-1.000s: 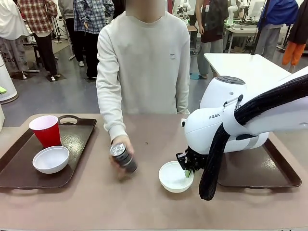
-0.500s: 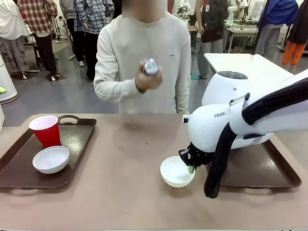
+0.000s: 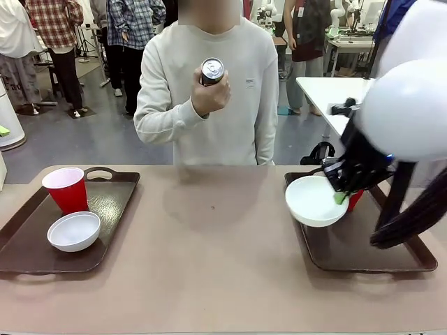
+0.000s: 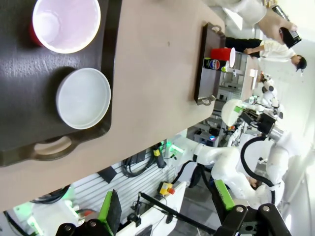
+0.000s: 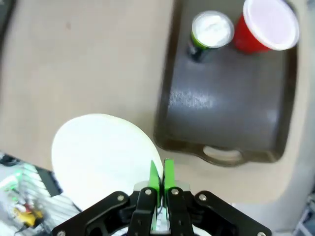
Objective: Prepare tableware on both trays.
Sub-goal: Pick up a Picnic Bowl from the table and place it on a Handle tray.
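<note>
**Bowl held above the right tray**

The right tool (image 3: 341,197) pinches a white bowl (image 3: 312,201) by its rim, lifted over the right tray (image 3: 363,259), which holds a red cup (image 5: 266,27) and a can (image 5: 210,32). The left tray (image 3: 105,209) carries another red cup (image 3: 66,190) and another bowl (image 3: 73,231). The left tool (image 4: 167,223) gapes wide beside it. A person's hand (image 3: 209,94) holds a second can (image 3: 211,70) at chest height.

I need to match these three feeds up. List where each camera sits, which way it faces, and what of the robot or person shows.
Front view: fixed between the arms, facing the person's hand holding a can; right gripper carries a white bowl.
Left wrist view: beside the left tray, looking across the table towards the right tray; its open fingers at the bottom edge.
Right wrist view: above the right tray, looking down; shut gripper pinching the bowl's rim.
Shared: front and left wrist views both show the left tray's red cup and bowl.
</note>
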### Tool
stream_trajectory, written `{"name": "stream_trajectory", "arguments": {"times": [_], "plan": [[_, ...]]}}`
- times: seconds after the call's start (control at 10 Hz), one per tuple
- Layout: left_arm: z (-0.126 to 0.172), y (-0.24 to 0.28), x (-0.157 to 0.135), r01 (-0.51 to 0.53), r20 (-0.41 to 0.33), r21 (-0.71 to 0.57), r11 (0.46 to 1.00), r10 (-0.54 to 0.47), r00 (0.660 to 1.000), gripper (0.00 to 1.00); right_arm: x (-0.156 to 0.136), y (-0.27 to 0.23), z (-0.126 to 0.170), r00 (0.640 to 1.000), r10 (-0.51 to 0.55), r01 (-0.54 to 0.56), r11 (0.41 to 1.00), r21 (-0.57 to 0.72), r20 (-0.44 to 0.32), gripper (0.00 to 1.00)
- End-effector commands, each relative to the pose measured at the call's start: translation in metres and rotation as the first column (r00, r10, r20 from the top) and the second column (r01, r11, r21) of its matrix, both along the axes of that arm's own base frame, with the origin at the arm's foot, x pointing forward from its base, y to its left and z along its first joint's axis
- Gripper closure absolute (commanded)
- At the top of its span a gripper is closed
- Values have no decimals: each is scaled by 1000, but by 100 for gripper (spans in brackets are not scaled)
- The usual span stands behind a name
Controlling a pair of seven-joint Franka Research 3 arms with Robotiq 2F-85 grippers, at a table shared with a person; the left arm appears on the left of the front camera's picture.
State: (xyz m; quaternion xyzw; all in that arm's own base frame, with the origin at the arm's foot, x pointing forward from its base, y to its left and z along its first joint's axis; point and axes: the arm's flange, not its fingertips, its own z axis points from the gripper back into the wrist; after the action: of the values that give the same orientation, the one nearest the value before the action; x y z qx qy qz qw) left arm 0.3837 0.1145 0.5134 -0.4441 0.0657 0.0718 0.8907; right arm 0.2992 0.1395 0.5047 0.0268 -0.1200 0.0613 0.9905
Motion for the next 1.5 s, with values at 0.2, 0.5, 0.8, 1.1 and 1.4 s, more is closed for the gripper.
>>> {"name": "stream_trajectory", "arguments": {"times": [0.2,0.5,0.8,1.1,1.4], "plan": [[1,1,-2,-6,-17,4,1000,6,1000,2,-2,-3,3,1000,-1,1,1000,3,3,96],[1,1,-2,-6,-17,4,1000,6,1000,2,43,-74,-26,997,-65,65,998,-12,-31,96],[1,1,-2,-6,-17,4,1000,6,1000,2,69,-137,-45,983,-170,174,983,56,-69,96],[1,1,-2,-6,-17,4,1000,6,1000,2,79,-144,-94,976,-147,150,989,4,-159,96],[1,1,-2,-6,-17,4,1000,6,1000,2,78,-146,-90,970,-167,173,985,18,-177,96]]}}
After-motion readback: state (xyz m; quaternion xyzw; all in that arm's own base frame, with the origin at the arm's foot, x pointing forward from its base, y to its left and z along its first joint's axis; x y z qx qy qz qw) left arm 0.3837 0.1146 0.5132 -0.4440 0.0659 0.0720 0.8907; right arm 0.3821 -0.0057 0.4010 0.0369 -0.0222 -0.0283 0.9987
